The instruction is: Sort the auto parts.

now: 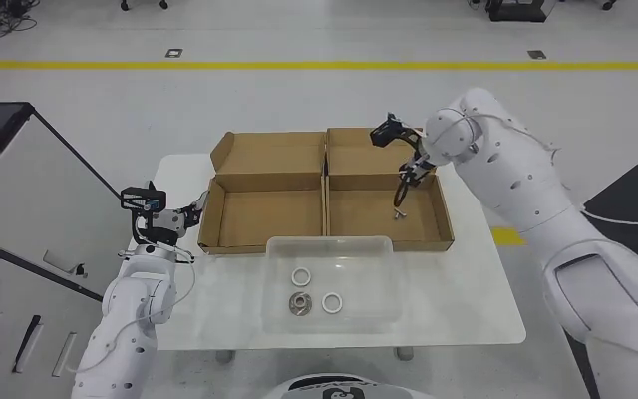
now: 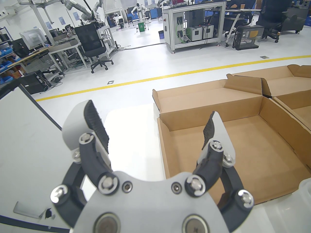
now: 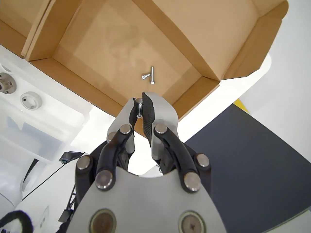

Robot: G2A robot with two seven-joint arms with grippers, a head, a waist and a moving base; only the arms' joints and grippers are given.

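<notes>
My right gripper (image 3: 139,109) hangs over the right cardboard box (image 3: 238,56) and is shut on a small threaded bolt (image 3: 139,109). Two silver bolts (image 3: 149,75) lie on that box's floor below it. From above, the right gripper (image 1: 400,206) sits over the right box (image 1: 439,214). The clear plastic bin (image 1: 329,244) holds two white rings (image 1: 300,276) (image 1: 333,302) and a metal flanged part (image 1: 298,303). My left gripper (image 2: 155,124) is open and holds nothing, beside the left box (image 2: 165,146), near the table's left edge (image 1: 184,214).
The left cardboard box (image 1: 214,214) has its flaps folded open and a bare floor. The bin stands in front of both boxes. In the right wrist view the metal flanged part (image 3: 4,83) and a white ring (image 3: 30,101) lie in the bin.
</notes>
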